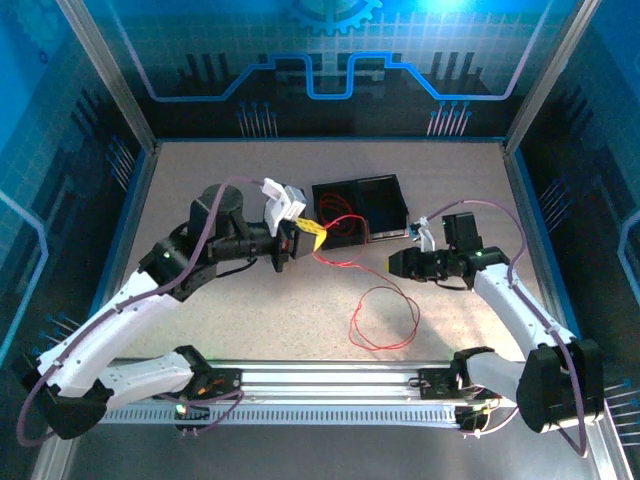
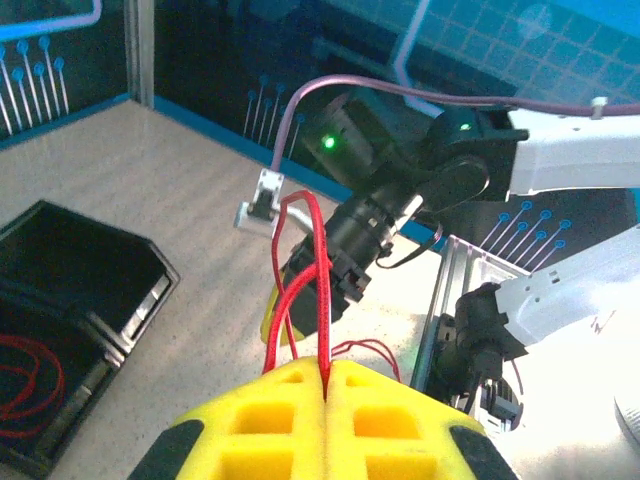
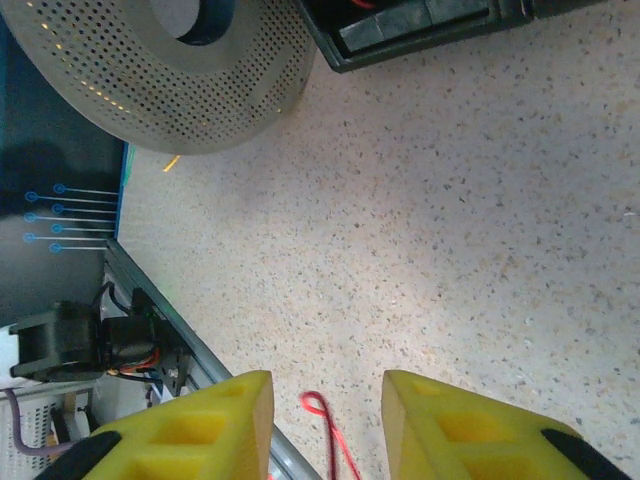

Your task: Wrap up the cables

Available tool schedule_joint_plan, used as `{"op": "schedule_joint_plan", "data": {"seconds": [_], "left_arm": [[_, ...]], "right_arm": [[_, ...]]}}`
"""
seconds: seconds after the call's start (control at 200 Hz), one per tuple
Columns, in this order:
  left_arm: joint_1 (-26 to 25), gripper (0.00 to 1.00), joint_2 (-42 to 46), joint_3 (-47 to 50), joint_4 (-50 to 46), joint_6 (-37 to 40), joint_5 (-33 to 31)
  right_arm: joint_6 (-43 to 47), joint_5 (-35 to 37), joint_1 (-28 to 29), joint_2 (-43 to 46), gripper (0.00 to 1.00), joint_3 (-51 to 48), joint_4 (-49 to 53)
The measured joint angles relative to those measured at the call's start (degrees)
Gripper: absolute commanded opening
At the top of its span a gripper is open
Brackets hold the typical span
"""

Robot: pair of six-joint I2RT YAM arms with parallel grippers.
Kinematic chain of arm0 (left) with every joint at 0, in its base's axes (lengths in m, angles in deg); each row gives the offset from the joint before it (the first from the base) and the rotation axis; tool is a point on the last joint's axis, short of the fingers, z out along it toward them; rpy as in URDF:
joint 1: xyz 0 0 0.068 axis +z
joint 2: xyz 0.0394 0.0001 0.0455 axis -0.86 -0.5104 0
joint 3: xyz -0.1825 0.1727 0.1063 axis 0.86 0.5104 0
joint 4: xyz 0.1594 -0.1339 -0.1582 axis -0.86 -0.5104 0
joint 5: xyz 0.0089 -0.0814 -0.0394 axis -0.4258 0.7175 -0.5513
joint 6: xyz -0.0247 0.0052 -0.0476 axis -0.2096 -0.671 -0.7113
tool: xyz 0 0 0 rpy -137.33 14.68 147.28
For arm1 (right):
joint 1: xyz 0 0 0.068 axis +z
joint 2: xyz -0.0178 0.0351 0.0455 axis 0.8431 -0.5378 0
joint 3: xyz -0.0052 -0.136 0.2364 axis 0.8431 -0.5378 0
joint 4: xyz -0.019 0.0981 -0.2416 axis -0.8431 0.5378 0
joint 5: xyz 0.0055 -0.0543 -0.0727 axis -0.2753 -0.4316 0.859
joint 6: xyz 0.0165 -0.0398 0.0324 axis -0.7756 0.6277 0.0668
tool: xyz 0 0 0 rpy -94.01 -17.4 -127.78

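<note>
The red cables (image 1: 352,325) lie in a loose loop on the table's front middle, with a strand rising to my left gripper (image 1: 312,232). That gripper's yellow fingers are shut on the red cables (image 2: 322,290), pinched at the tips of my left gripper (image 2: 328,368), and the loops hang out in front. My right gripper (image 1: 392,263) hovers to the right, pointing left. Its jaws (image 3: 328,390) stand open with bare table between them. A small end loop of the red cables (image 3: 318,405) shows in the gap, held by neither finger.
A black tray (image 1: 360,210) sits behind both grippers; more red wire lies in the black tray (image 2: 95,300). A grey perforated disc (image 3: 170,80) shows at the top left of the right wrist view. The aluminium rail (image 1: 320,385) runs along the near edge.
</note>
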Motion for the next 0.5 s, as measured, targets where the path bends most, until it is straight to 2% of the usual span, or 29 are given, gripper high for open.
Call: {"op": "schedule_joint_plan", "data": {"seconds": [0.2, 0.5], "left_arm": [[2.60, 0.00, -0.20, -1.18, 0.57, 4.17, 6.93], [8.70, 0.00, -5.62, -6.60, 0.72, 8.79, 18.88]], "right_arm": [[-0.70, 3.39, 0.02, 3.37, 0.46, -0.11, 2.08], [-1.18, -0.26, 0.02, 3.85, 0.43, 0.50, 6.36]]}}
